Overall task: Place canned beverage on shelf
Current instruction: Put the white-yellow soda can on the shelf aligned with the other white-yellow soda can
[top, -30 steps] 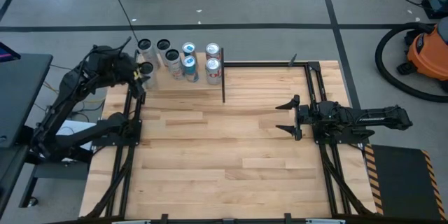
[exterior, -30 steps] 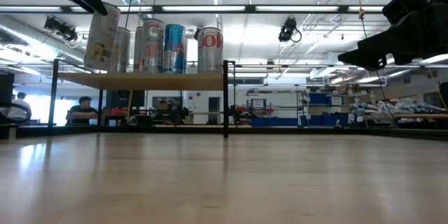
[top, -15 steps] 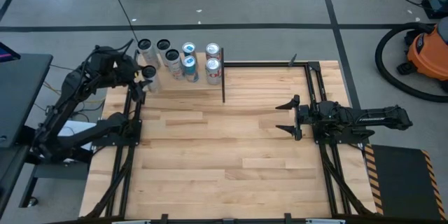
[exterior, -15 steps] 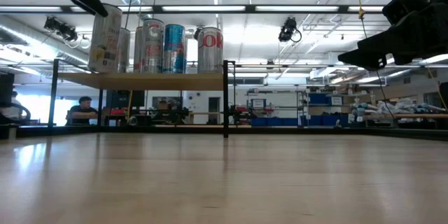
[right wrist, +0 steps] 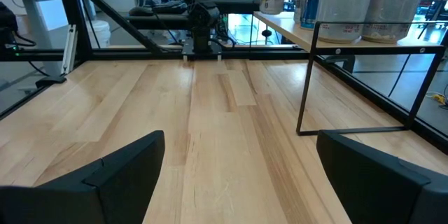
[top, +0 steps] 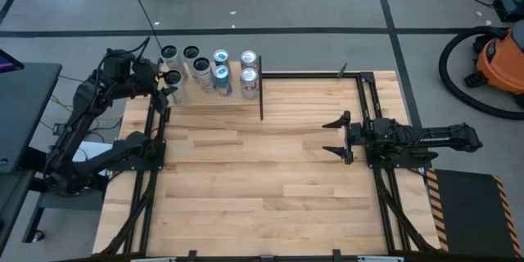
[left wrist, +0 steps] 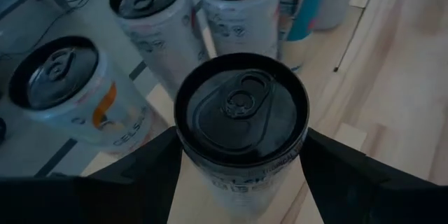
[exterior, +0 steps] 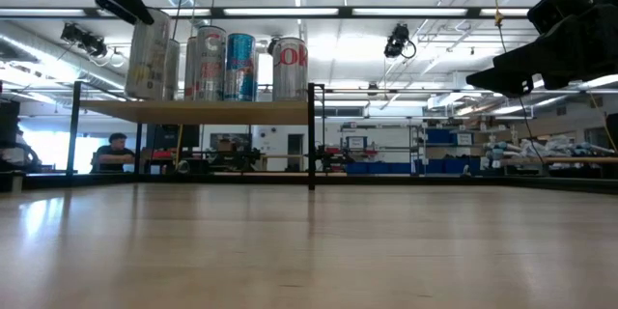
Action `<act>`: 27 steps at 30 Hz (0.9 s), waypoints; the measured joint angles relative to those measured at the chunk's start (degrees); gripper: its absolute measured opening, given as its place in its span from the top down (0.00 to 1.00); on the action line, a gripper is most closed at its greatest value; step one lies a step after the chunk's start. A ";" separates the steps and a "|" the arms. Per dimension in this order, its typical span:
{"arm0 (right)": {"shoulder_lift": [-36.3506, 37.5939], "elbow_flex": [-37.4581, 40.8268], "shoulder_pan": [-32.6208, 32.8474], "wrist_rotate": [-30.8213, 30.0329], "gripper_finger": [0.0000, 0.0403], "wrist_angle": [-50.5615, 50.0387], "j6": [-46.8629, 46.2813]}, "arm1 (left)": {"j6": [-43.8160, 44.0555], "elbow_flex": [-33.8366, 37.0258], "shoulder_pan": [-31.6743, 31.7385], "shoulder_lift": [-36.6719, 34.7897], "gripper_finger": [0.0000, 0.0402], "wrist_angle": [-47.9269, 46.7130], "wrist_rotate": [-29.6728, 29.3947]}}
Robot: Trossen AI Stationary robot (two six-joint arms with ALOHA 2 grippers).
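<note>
A: Right gripper (top: 336,137)?
B: Over the counter (top: 270,180), fingers spread wide, holding nothing.
A: And farther back?
B: Left gripper (left wrist: 241,182) has its fingers clamped on a can (left wrist: 241,115), upright at the shelf's (exterior: 193,110) left end, beside the other cans (exterior: 232,66).

Two black jointed arms, each ending in a forked black pincer (top: 337,137).

The left pincer (top: 164,83) still holds its can (exterior: 147,55) at the shelf (exterior: 193,111), now upright beside the others.
</note>
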State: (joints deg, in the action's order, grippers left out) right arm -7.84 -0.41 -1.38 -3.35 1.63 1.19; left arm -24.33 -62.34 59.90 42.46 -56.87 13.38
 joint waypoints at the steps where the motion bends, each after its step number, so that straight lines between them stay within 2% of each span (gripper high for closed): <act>1: 0.00 -0.01 0.00 -0.01 0.05 0.02 0.00 | 0.04 0.01 0.40 0.05 0.32 -0.05 -0.03; 7: 0.00 0.01 -0.01 -0.01 0.05 0.02 0.00 | 0.75 0.20 2.69 0.04 0.32 1.21 0.03; 14: 0.00 -0.01 0.01 0.01 0.05 0.01 0.00 | 2.46 7.31 3.21 -2.77 0.32 10.07 -0.21; 27: 0.00 0.01 0.00 0.00 0.05 0.00 0.00 | 3.21 7.45 3.21 -3.33 0.32 9.47 -2.76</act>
State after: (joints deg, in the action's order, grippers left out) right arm -7.84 -0.41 -1.38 -3.34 1.63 1.19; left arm -21.13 -54.89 63.11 39.13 -47.40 10.62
